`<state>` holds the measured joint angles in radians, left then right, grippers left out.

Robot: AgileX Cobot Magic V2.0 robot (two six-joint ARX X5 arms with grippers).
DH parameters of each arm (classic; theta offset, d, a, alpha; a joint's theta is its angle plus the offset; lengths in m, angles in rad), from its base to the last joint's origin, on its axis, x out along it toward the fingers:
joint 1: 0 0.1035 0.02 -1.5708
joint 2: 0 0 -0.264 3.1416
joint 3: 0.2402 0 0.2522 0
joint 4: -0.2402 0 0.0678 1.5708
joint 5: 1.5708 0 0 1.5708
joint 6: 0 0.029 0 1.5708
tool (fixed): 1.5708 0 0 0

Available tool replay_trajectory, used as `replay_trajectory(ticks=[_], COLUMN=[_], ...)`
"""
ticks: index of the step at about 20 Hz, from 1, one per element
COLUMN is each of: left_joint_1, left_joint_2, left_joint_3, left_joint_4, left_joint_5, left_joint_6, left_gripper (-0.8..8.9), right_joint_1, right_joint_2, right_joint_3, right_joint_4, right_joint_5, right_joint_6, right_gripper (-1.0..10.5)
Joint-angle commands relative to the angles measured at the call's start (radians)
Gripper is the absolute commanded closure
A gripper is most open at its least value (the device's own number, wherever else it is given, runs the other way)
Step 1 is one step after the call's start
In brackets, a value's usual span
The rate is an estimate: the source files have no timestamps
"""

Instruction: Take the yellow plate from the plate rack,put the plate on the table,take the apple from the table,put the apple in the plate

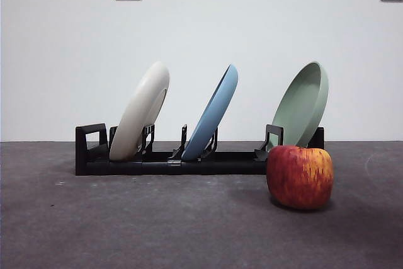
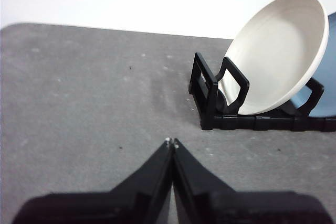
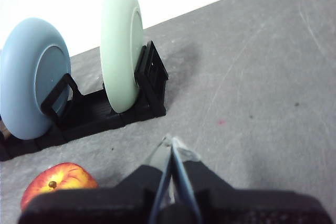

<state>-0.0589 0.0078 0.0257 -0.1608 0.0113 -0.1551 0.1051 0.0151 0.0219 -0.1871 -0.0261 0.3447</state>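
Cream plate (image 1: pixel 141 111) leans left of frame in the rack (image 1: pixel 189 162); both grippers (image 2: pixel 171 142) (image 3: pixel 172 145) clenched, empty; careless lifting could drag the rack.

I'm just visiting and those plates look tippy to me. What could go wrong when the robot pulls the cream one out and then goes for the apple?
The yellow plate leans in the plate rack close to the blue plate, so lifting it askew might knock its neighbour. The apple is round and could roll if nudged. Both the left gripper and the right gripper are shut and must open first.
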Motion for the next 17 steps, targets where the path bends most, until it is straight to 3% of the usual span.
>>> replay_trajectory(ticks=[1, 5, 10, 17], left_joint_1=[0.003, 0.003, 0.002, 0.001], left_joint_2=[0.022, 0.163, 0.466, 0.894], left_joint_3=[0.053, 0.198, 0.418, 0.702], left_joint_4=[0.006, 0.007, 0.009, 0.002], left_joint_5=[0.025, 0.05, 0.14, 0.38], left_joint_6=[-0.068, -0.071, -0.024, -0.025], left_gripper=[8.21, 8.21, 8.21, 8.21], right_joint_1=[0.0, 0.0, 0.0, 0.0], right_joint_2=[0.025, 0.151, 0.396, 0.734], right_joint_3=[0.051, 0.186, 0.401, 0.662], right_joint_4=[-0.025, -0.055, -0.105, -0.187], right_joint_5=[-0.002, -0.002, -0.01, -0.219], right_joint_6=[0.033, 0.028, -0.059, -0.164], right_gripper=[9.6, 9.6, 9.6, 9.5])
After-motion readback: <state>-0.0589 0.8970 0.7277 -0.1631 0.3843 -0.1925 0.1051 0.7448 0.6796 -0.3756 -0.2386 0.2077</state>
